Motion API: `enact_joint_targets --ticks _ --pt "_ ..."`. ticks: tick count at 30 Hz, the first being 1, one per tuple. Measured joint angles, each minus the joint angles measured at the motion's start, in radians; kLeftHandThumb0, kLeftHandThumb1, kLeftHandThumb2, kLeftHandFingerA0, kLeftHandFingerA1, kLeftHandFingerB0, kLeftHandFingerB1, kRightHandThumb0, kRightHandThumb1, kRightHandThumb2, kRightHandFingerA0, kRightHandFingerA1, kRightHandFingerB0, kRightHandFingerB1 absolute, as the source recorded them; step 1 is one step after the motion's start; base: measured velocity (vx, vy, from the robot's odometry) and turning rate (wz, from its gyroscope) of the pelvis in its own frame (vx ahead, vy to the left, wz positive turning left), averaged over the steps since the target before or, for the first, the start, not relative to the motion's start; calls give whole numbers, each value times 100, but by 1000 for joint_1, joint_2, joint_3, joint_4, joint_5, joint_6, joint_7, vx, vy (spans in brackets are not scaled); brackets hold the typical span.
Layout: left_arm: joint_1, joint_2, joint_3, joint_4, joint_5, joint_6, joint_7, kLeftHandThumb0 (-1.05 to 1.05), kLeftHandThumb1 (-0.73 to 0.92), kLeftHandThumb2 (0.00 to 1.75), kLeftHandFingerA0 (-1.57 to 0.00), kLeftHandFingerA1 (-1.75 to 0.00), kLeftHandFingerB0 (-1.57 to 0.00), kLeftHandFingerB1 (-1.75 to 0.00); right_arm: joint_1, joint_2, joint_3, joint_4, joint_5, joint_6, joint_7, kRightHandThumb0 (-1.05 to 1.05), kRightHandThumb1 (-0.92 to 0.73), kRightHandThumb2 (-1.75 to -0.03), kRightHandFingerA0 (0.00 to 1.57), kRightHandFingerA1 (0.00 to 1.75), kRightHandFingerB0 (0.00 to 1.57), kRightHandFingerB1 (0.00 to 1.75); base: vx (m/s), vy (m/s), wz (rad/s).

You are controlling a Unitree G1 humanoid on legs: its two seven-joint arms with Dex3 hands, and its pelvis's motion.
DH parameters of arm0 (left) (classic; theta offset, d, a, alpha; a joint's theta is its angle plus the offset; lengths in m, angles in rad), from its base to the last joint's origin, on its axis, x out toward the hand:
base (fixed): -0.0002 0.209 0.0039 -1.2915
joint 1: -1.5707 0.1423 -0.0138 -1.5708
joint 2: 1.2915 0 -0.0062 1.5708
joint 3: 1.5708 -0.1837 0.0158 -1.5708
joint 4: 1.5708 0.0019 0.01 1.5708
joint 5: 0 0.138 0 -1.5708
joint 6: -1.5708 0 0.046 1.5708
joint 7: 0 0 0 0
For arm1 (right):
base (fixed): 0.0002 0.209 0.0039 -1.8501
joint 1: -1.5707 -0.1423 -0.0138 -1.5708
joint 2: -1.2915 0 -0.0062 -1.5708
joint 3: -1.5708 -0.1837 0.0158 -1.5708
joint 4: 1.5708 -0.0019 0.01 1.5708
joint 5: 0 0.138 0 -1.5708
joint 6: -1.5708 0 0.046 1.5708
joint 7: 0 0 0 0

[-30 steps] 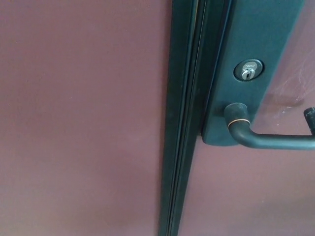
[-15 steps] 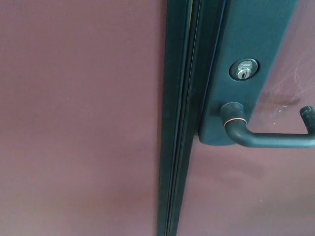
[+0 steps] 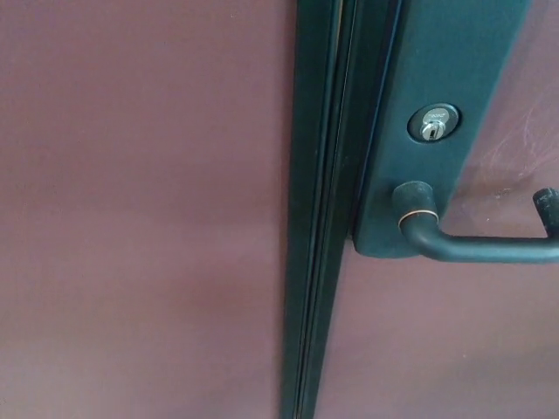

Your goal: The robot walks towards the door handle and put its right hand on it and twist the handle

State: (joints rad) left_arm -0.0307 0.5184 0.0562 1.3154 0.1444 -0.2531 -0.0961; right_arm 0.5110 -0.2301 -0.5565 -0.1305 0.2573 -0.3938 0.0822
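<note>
A dark lever door handle (image 3: 476, 250) juts from a dark teal lock plate (image 3: 450, 61) and runs level to the right, out of the picture. A silver keyhole cylinder (image 3: 433, 122) sits above the handle's round base. The lever's bent end shows as a small black tip at the right edge. My hands do not show.
A dark vertical door edge and seam (image 3: 321, 262) runs top to bottom through the middle. Brownish-red door panels (image 3: 140, 218) fill both sides, very close to the camera.
The whole picture shifted slightly left and up from a second ago, so the camera moved. The handle stays level, and its bent black tip keeps its place.
</note>
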Motion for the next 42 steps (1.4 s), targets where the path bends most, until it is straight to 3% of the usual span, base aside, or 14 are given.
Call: enact_joint_targets --ticks 2,3,4,5,19,20,21,23,30,31,32,40,41,42 --pt "0 0 0 0 0 0 0 -26 57 58 -65 -47 -47 -39 9 -13 -11 -83 31 8 8 -45 -60 -58 49 87 48 64 0 0 0" --pt "0 0 0 0 0 0 0 -26 57 58 -65 -47 -48 -39 13 -23 -15 -124 47 13 13 -52 -47 -89 58 86 42 69 0 0 0" --pt "0 0 0 0 0 0 0 -26 57 58 -65 -47 -48 -39 16 -31 -19 -159 62 18 17 -52 -47 -89 58 86 42 69 0 0 0" --pt "0 0 0 0 0 0 0 -26 57 58 -65 -47 -48 -39 17 -46 -24 -202 80 26 24 -59 -59 -58 45 99 41 75 0 0 0" --pt "0 6 1 -2 -1 -2 -1 -26 57 58 -65 -47 -48 -39 -76 -443 -36 -440 263 200 162 -83 -53 -57 54 91 50 78 0 0 0" --pt "0 7 1 -2 -1 -2 -1 -26 57 58 -65 -48 -48 -39 -92 -474 -33 -444 274 221 173 -89 -34 -85 54 84 51 74 0 0 0" --pt "1 8 1 -1 -1 -2 -1 -27 57 58 -65 -48 -48 -39 -111 -504 -25 -444 281 239 183 -91 -34 -85 55 83 51 73 0 0 0" --pt "-2 9 1 -1 -1 -2 -1 -27 57 57 -65 -48 -49 -39 -170 -562 3 -438 284 271 196 -91 -52 -61 56 83 49 70 0 0 0" --pt "-10 12 -1 -2 0 -3 -1 -27 57 58 -65 -48 -49 -40 -346 -732 113 -412 286 394 251 -87 -34 -82 55 70 49 61 0 0 0" --pt "-9 12 -1 -2 0 -3 -1 -27 57 58 -65 -48 -49 -40 -361 -752 124 -412 286 409 258 -84 -46 -56 57 65 52 54 0 0 0" --pt "-8 12 -1 -2 -1 -4 -1 -27 57 58 -65 -48 -49 -40 -377 -775 134 -412 287 426 267 -81 -49 -56 57 62 51 50 0 0 0" --pt "-7 15 -3 -1 0 -4 -9 -27 57 58 -65 -48 -50 -40 -464 -938 184 -427 300 564 362 -59 -52 -56 49 43 44 35 0 0 0" --pt "-7 16 -3 -1 0 -4 -11 -27 57 58 -65 -48 -50 -40 -473 -951 187 -430 304 584 378 -56 -42 -82 45 57 29 45 0 0 0" --pt "-7 17 -3 -1 0 -5 -13 -27 57 58 -65 -48 -50 -40 -480 -960 188 -432 306 599 390 -56 -42 -81 44 56 28 45 0 0 0"
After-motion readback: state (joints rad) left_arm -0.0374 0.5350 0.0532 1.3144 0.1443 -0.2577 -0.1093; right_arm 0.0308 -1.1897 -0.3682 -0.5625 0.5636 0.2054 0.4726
